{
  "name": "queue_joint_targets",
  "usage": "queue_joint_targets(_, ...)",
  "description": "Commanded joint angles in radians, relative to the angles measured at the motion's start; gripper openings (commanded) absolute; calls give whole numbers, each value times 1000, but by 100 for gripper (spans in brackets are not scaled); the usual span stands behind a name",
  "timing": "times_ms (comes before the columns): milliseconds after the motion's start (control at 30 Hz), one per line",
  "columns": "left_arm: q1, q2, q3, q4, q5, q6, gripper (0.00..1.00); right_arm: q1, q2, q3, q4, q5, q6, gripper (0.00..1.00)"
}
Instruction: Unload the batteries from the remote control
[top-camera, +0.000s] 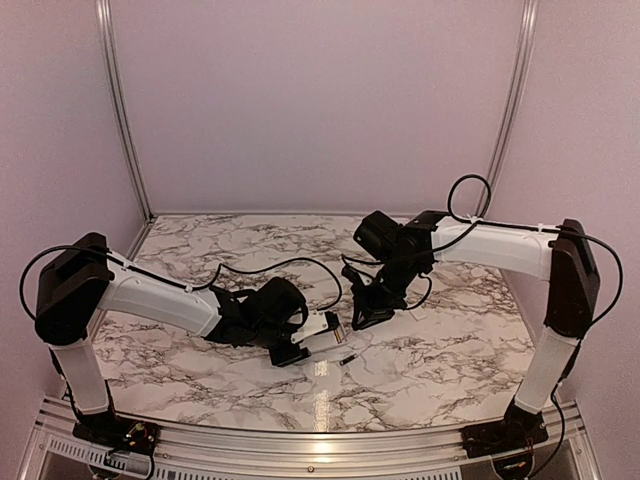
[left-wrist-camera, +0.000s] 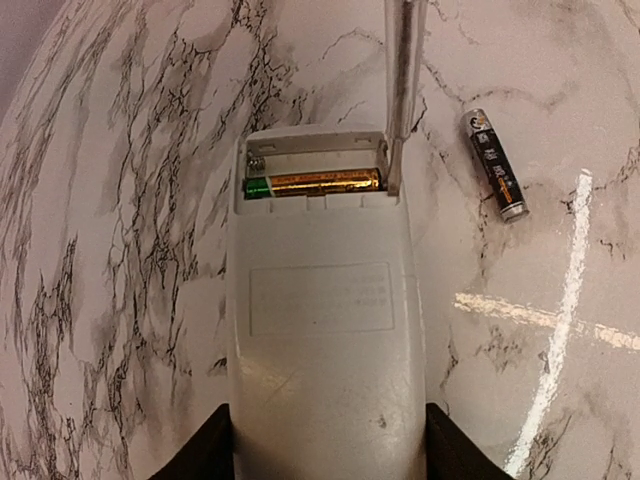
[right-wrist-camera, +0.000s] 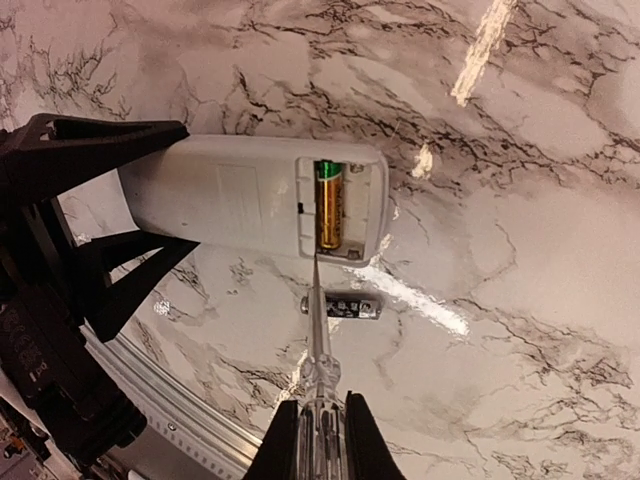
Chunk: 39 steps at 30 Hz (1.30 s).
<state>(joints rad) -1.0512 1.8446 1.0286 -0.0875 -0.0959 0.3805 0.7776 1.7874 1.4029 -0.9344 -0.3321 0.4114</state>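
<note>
The remote control (left-wrist-camera: 325, 330) is low over the marble table (left-wrist-camera: 110, 250), with its open battery recess turned upward. I cannot tell if it rests on the surface. The left gripper (left-wrist-camera: 328, 455) clamps it by the 2 long edges, at the end far from the recess. The right gripper (right-wrist-camera: 320, 445) is closed around the clear handle of a thin metal rod (right-wrist-camera: 318, 320). The rod tip stands at the rim of the recess, just beside one end of the golden battery (left-wrist-camera: 315, 183).

Of the 2 batteries, 1 is already out: the dark battery (left-wrist-camera: 495, 165) lies on the table near the remote, not touching it. The golden battery sits in 1 slot, and the slot beside it is empty.

I judge the golden battery to be light, stiff and smooth (a round thing like this rolls easily). It sits too deep between the plastic walls for a pinch. The better hold seems to be the rod tip under 1 end, levering it upward. The remote looks like light, hard, slippery plastic, so a strong push may slide it between the fingers. A gentle push is safer.
</note>
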Motion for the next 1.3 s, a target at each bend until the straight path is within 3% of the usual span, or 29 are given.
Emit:
queue_joint_targets(0, -3, -22, -8, 48, -14, -34, 0, 28, -25, 2, 12, -19, 19, 0)
queue_joint_targets(867, -11, -95, -68, 22, 35, -132, 0, 37, -62, 148, -116, 46, 15, 0)
queue_joint_targets(1267, -35, -141, -116, -51, 164, -162, 0, 35, -195, 42, -114, 42, 62, 0)
